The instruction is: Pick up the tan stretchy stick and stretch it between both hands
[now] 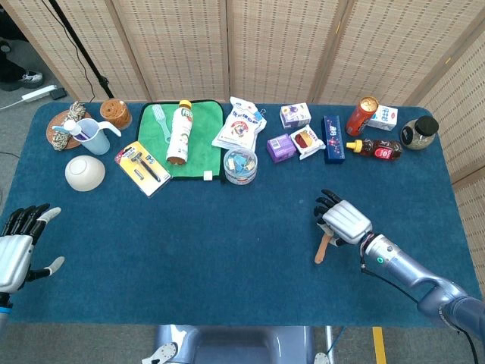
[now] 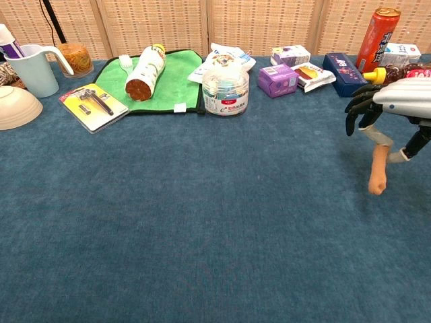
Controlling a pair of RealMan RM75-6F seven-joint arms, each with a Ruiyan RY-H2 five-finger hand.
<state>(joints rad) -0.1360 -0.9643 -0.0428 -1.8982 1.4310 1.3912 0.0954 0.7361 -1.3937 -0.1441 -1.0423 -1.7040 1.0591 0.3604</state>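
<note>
R hand [image 1: 345,222] grips tan stick [image 1: 323,248] over blue table [image 1: 227,227]; L hand [image 1: 19,246] apart, fingers spread.

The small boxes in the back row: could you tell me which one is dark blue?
The long narrow box right of the purple box; the others are purple or white.

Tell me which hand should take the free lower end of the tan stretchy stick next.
The left hand. The right hand already holds the tan stretchy stick by its top, so the stick hangs with its lower end free. The left hand is empty with fingers apart, though far off at the blue table's left edge.
</note>
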